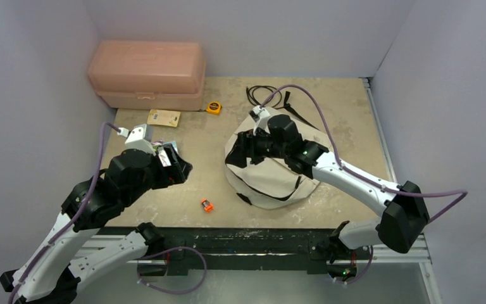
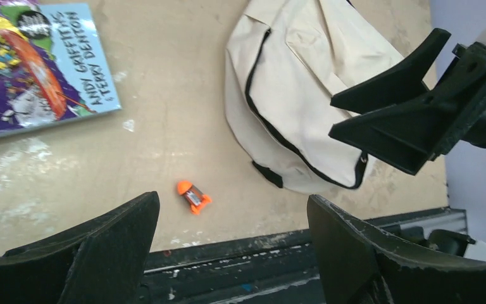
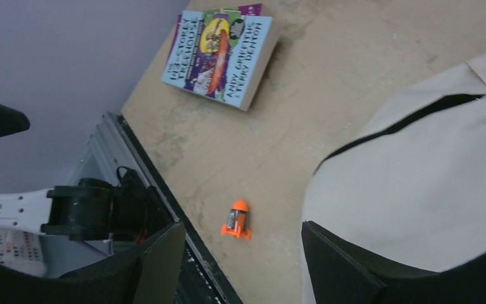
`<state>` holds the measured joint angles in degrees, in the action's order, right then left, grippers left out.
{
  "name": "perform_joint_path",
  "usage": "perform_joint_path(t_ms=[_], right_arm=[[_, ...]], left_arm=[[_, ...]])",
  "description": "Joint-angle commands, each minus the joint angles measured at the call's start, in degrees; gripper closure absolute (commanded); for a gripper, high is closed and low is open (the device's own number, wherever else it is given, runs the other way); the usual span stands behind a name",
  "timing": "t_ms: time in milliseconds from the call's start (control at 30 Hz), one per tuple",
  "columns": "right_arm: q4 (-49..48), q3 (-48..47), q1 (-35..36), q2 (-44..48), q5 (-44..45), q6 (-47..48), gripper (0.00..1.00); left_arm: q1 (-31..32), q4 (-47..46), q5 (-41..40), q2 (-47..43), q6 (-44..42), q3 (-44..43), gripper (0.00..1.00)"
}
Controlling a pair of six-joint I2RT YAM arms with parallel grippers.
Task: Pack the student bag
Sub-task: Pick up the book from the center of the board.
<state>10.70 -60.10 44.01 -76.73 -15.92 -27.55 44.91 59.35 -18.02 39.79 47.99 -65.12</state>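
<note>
Your student bag slumps on the bench, contents hidden. Your right hand hovers over it, spread. Left hand, also spread, is left of the bag. Pink box far-left of the bag, lid shut.

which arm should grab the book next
Left. The left gripper hovers open and empty right over the book. The right gripper is open over the bag, farther from the book, so it would have to reach across.
</note>
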Motion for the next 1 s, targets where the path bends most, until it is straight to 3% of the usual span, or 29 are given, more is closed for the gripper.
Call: perform_joint_path(t_ms=[0, 133, 167, 233, 400, 467, 567, 967], right_arm=[[-13.9, -4.4, 2.1, -4.3, -7.7, -7.2, 0.24], [-19.6, -8.5, 4.3, -14.2, -7.7, -16.8, 0.18], [-22.5, -9.2, 5.0, -17.6, -8.4, -19.5, 0.06], [-27.4, -11.1, 6.2, -23.3, -9.1, -25.0, 0.01], [-36.0, -17.9, 8.0, -36.6, -11.6, -36.1, 0.01], [-34.9, -20.5, 8.3, -40.2, -9.8, -37.8, 0.01], [-32.8, -24.5, 8.4, -45.8, -9.2, -39.1, 0.12], [-36.7, -29.1, 8.4, -57.1, -11.2, -43.6, 0.14]], left_arm=[[-1.3, 8.1, -6.2, -0.3, -4.7, -4.1, 0.14], [-1.2, 6.5, -1.9, -3.1, -2.8, -4.0, 0.15], [-1.2, 5.9, -0.6, -3.7, -2.5, -3.9, 0.15], [-1.2, 5.2, 1.3, -4.8, -1.8, -3.9, 0.15], [-1.2, 6.5, 2.8, -7.5, 1.8, -4.0, 0.13], [-1.2, 5.9, 3.4, -9.0, 2.6, -3.0, 0.12], [-1.2, 5.2, 4.3, -10.0, 3.3, -1.4, 0.11], [-1.2, 5.0, 5.7, -10.5, 3.4, -0.6, 0.09]])
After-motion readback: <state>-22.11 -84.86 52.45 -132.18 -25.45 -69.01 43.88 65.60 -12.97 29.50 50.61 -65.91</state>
